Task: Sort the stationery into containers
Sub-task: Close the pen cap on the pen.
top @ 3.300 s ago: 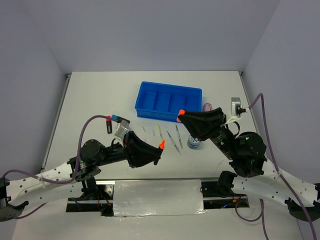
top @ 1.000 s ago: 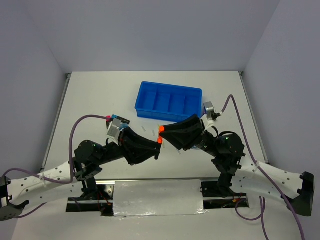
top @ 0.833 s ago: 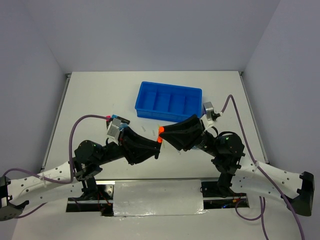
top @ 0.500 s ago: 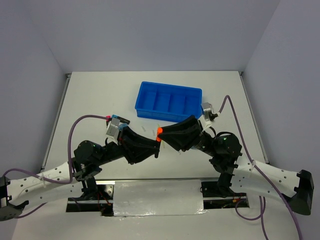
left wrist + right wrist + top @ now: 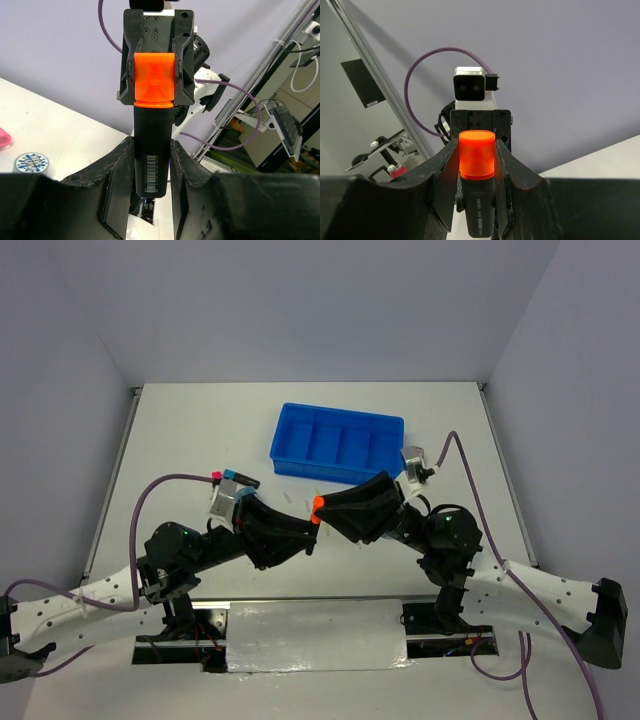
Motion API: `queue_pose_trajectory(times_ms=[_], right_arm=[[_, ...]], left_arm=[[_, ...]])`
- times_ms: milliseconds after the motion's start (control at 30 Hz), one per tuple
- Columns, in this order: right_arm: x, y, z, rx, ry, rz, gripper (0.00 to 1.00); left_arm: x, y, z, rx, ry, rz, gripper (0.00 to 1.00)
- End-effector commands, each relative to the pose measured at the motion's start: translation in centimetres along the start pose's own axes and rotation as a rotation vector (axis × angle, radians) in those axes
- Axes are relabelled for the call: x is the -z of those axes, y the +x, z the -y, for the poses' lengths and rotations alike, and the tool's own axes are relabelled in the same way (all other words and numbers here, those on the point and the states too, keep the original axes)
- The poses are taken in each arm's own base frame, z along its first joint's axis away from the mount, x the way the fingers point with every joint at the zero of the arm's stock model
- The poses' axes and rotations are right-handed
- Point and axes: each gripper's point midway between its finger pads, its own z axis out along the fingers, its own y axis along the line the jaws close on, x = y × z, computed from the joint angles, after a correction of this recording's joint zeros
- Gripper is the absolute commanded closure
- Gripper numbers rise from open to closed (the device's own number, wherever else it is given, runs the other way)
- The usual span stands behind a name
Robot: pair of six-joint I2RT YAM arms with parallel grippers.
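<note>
This is a robotics lab test cell: a white table (image 5: 200,440) boxed in by plain lilac walls (image 5: 300,310) at nine, twelve and three o'clock. Two robot arms (image 5: 545,588) are bolted at six o'clock. Purple cables (image 5: 446,49) trail from them, with metal framing (image 5: 260,76) outside.

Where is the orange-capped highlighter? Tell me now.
Top view, centre: orange-capped highlighter held between the left claw and right claw, tips meeting, just nearer than the blue tray.

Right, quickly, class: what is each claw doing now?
Left claw: closed on a highlighter.
Right claw: closed on a second highlighter.
</note>
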Motion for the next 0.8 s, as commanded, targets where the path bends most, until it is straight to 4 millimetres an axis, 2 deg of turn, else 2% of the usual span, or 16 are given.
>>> queue_pose_trajectory(times_ms=[0, 100, 133, 467, 633, 667, 700, 767], right_arm=[[-0.3, -0.8, -1.2, 0.014, -0.048, 0.027, 0.68], [-0.5, -0.7, -1.3, 0.012, -0.050, 0.026, 0.65], [-0.5, -0.8, -1.2, 0.012, -0.043, 0.030, 0.60], [-0.4, -1.3, -0.7, 0.048, 0.014, 0.062, 0.59], [-0.6, -1.0, -1.1, 0.062, 0.012, 0.058, 0.58], [-0.7, -0.9, -1.0, 0.070, 0.017, 0.057, 0.54], [-0.7, -0.9, -1.1, 0.072, 0.014, 0.057, 0.43], [-0.7, -1.0, -1.3, 0.076, 0.008, 0.059, 0.43]], left_arm=[[-0.3, -3.4, 0.9, -0.073, 0.003, 0.098, 1.00], [-0.3, -3.5, 0.7, -0.080, -0.008, 0.101, 1.00], [-0.3, -3.5, 0.6, -0.081, -0.012, 0.100, 1.00], [-0.3, -3.7, -0.4, -0.092, -0.069, 0.113, 1.00], [-0.2, -3.8, -0.7, -0.099, -0.085, 0.111, 1.00], [-0.2, -3.8, -0.7, -0.104, -0.086, 0.110, 1.00], [-0.3, -3.9, -0.6, -0.106, -0.082, 0.110, 1.00], [-0.3, -3.9, -0.5, -0.114, -0.078, 0.109, 1.00]])
